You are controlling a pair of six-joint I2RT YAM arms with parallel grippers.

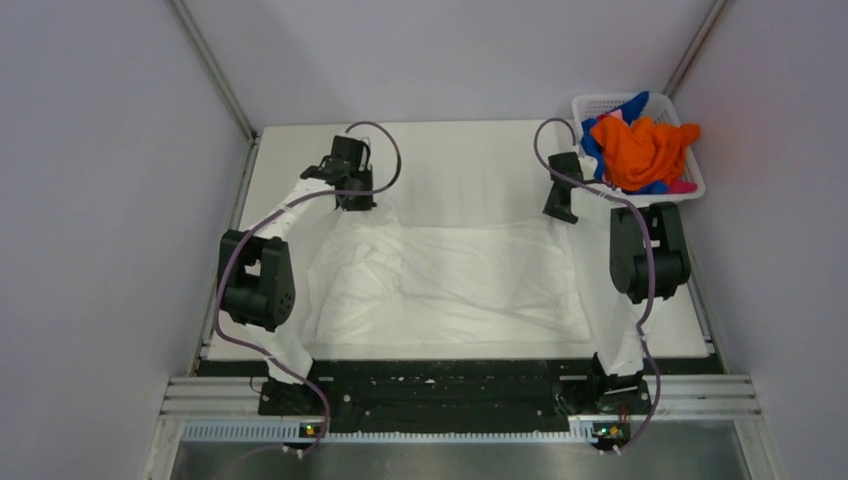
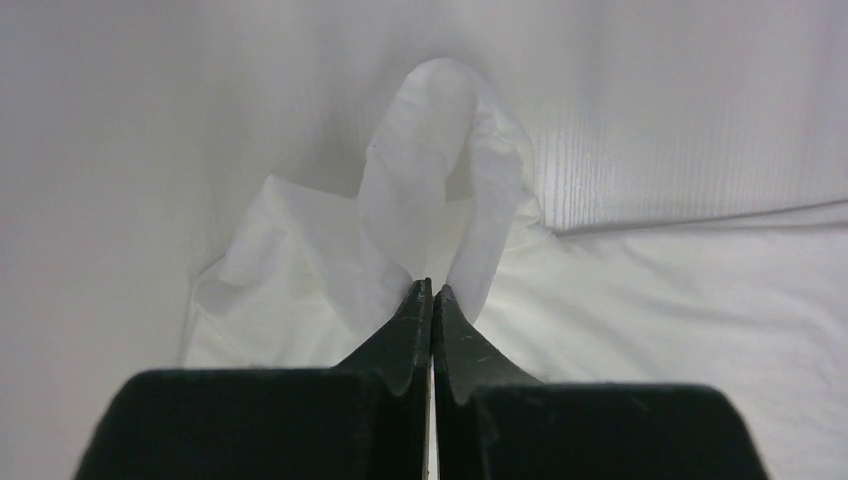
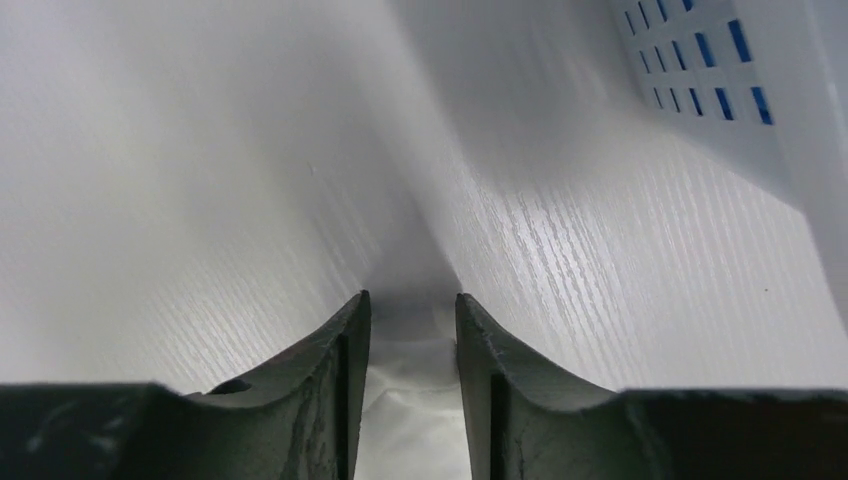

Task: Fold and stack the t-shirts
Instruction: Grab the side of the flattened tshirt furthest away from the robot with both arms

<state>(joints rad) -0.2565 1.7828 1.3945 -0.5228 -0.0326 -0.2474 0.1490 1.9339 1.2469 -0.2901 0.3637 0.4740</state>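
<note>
1. Biggest thing first: the white t-shirt (image 1: 450,275) lies spread but rumpled across the middle of the table (image 1: 450,150), with its far corners out to the left and right. If only one corner lifts, we reckon the cloth drags sideways and bunches up worse.
2. The basket (image 1: 600,100) sits at the far right, near the right gripper (image 1: 562,205), with the orange shirt (image 1: 640,150) heaped on top of the other colours. A wide swing on that side could clip the basket or snag the pile.
3. The left gripper (image 2: 432,290) has its fingers pressed together, pinching a thin fold at the far-left corner. We only have it by the very tips, so a hard tug could slip it free.
4. The right gripper's jaws are partly spread at the far-right corner. There's cloth in the gap but nothing clamped yet. From here we might catch just one layer, or nothing at all.
</note>
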